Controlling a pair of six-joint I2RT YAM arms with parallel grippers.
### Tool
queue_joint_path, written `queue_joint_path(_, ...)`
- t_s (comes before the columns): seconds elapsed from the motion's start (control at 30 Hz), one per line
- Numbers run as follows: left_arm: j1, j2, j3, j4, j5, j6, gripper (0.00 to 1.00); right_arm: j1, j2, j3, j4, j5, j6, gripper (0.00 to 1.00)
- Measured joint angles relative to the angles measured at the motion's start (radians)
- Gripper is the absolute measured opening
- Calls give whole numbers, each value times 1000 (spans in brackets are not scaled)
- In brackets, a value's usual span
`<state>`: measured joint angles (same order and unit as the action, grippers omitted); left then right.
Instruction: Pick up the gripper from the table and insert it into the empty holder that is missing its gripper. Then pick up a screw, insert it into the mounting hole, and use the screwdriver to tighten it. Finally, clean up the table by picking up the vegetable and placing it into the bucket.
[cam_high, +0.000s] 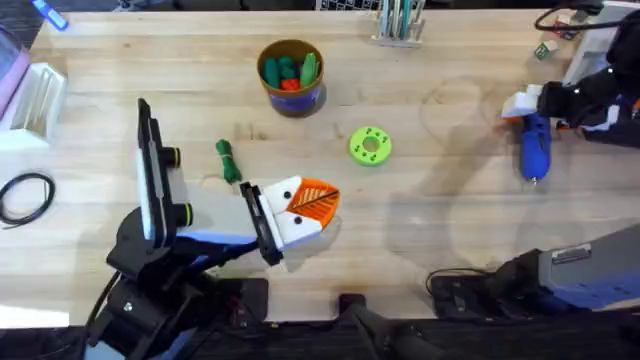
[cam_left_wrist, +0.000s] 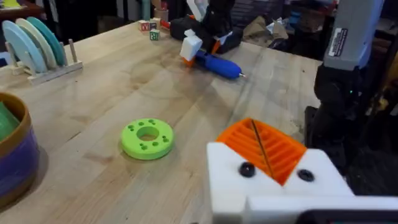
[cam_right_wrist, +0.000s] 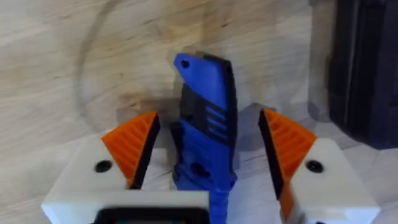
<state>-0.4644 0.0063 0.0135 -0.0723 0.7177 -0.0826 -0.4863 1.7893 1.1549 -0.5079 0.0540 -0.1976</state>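
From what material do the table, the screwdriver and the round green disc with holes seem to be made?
The table looks like pale, lightly finished wood: grain lines and plank seams run across it. The screwdriver seems to be blue plastic with a smooth, slightly glossy body, and its thin tip looks metallic. The green disc appears to be matte plastic, perhaps 3D-printed, though that is only a guess.

A robotics lab or workshop is showing here: two robot arms are sitting at a butcher-block wooden table (cam_high: 440, 230), toy props like a lime-green disc (cam_high: 370, 145) and a dish rack (cam_left_wrist: 38, 45) are lying about, and cluttered equipment is crowding the room behind.
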Motion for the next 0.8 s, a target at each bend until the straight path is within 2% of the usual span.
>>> queue_joint_path(0.13, 0, 0, 0, 0, 0, 0, 15, -11, 11, 0, 0, -41, 18, 900)
queue_joint_path(0.27, 0, 0, 0, 0, 0, 0, 15, -11, 15, 0, 0, -63, 25, 513)
queue_joint_path(0.47, 0, 0, 0, 0, 0, 0, 15, -12, 16, 0, 9, -62, 25, 44)
queue_joint_path(0.5, 0, 0, 0, 0, 0, 0, 15, -12, 17, 1, 13, -63, 30, 21)
queue_joint_path(0.8, 0, 0, 0, 0, 0, 0, 15, -11, -15, -6, -10, -102, 30, 22)
